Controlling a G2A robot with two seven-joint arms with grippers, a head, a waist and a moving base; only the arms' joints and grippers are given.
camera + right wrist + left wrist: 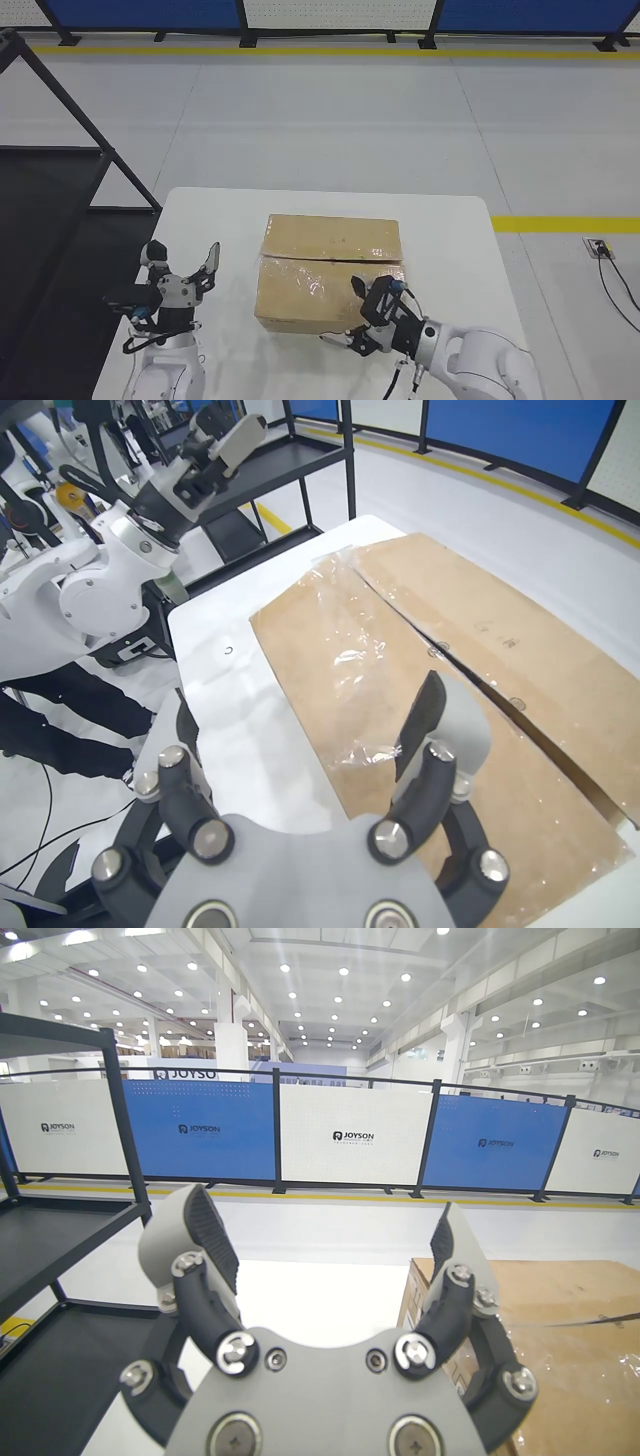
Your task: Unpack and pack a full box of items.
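Fingers (210,1238) of the left gripper (322,1218) are spread wide with nothing between them, their ribbed dark pads facing each other across the gap. In the top view this gripper sits in the lower left of the frame, over the left part of the bench (225,215), near the box (330,240) but apart from it. Its own wrist view shows one corner of the box just past one finger.

The right gripper (345,312) is at the lower centre of the top view, at the box's near edge. It is also spread and empty. One finger hangs over the nearer top flap and the other over the white bench just beside the box's side. I cannot tell whether either finger touches the cardboard.

The box is brown cardboard and stands in the middle of the bench, closed. Its two top flaps meet along a seam that shows a narrow dark gap. Clear tape (345,635) lies crinkled along the seam and over the nearer flap, and a loose, wrinkled edge of it lies close to the right gripper's finger.

Farther out, the bench is white with rounded corners. A black shelf rack (50,200) fills the left of the frame. Around the bench the floor is pale, with a yellow line (560,224) at the right and another along the top. Blue and white fence panels (140,12) run along the upper edge.
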